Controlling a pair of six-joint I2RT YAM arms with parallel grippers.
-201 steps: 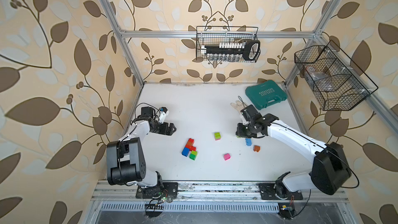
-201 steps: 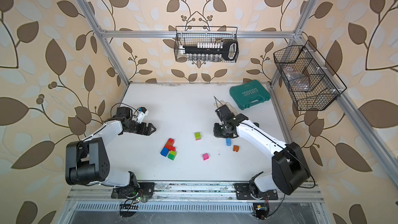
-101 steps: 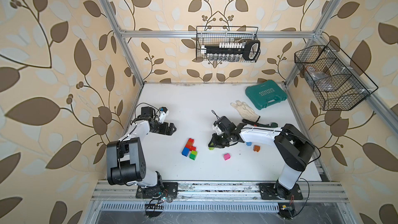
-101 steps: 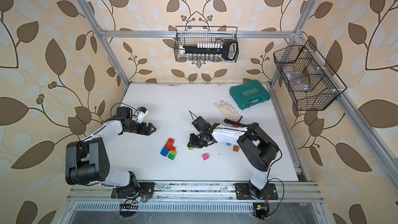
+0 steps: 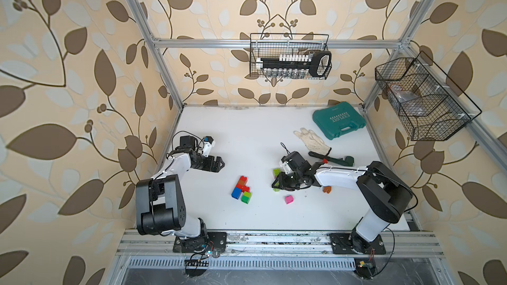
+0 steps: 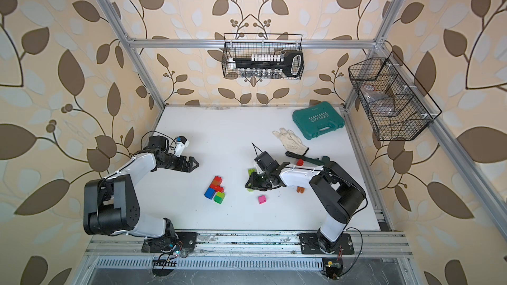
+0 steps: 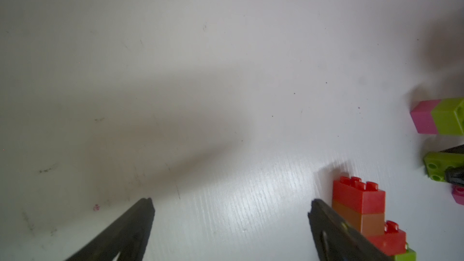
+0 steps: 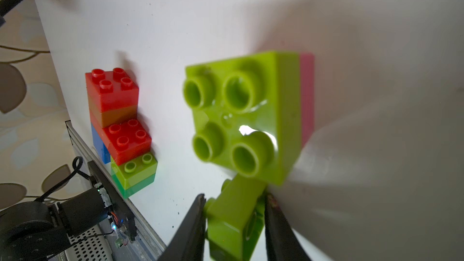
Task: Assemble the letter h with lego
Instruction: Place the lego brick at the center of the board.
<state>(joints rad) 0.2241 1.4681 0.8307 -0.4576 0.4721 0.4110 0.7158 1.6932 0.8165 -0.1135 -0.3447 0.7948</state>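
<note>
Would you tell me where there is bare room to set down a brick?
Free: the wide patch between left hand, glove and back wall; also the near strip before the brick stack. Crowded: around the right hand, with lime bricks, pink brick, wrench.

Your white desk (image 5: 247, 132) carries, mid-surface, a joined cluster of red, orange, blue and green studded plastic bricks (image 5: 241, 189). A pink studded cube (image 5: 288, 199) lies near it, apart, with a small orange brick (image 5: 327, 189) further right. At the far right are a teal plastic case (image 5: 338, 120), a white fabric glove (image 5: 312, 141) and a dark green hand tool (image 5: 336, 160).
</note>
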